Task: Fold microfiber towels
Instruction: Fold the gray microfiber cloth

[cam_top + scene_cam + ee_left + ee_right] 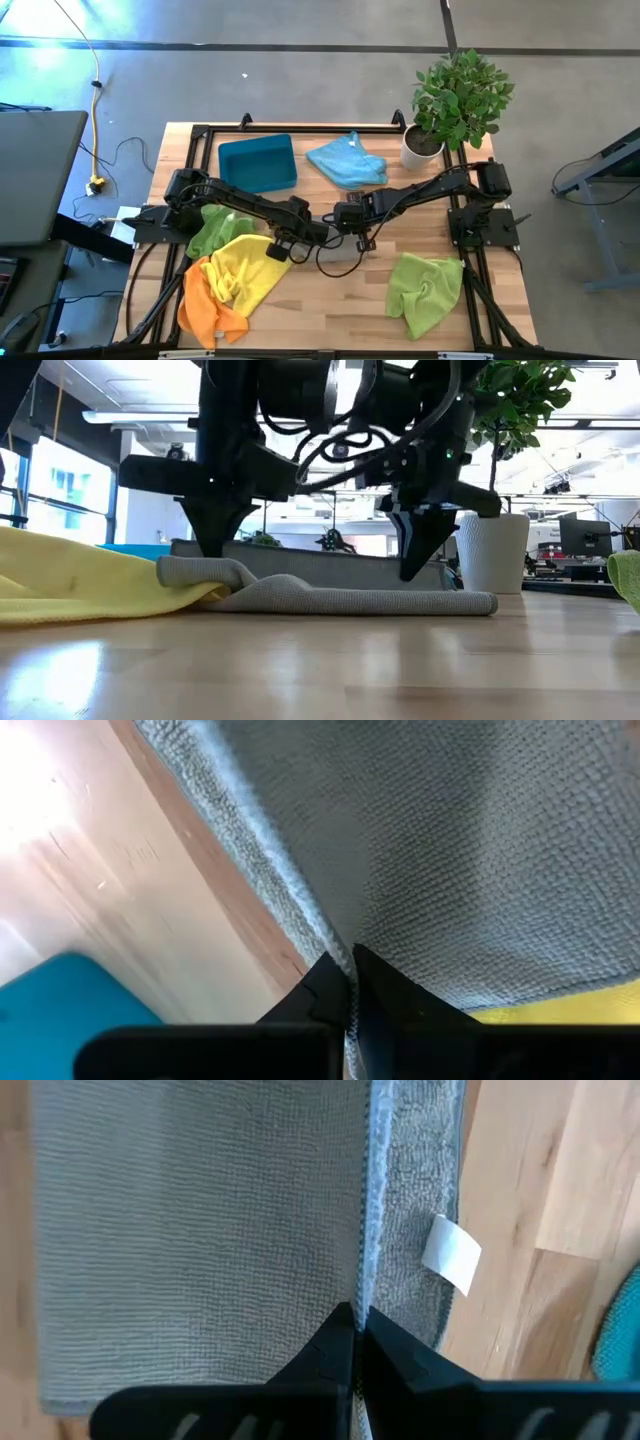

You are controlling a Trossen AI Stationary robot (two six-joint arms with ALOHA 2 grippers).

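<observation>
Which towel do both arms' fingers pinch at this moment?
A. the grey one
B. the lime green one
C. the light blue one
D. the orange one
A: in both wrist views, shut fingers clamp an edge of the grey towel lying on the table.

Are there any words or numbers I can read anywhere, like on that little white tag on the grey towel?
No text can be read anywhere.
White tag on the grey towel: looks blank from this side.
Teal tray: no label seen.
White plant pot: no writing seen.
Screens in the room behind: too small and blurred to read.
</observation>
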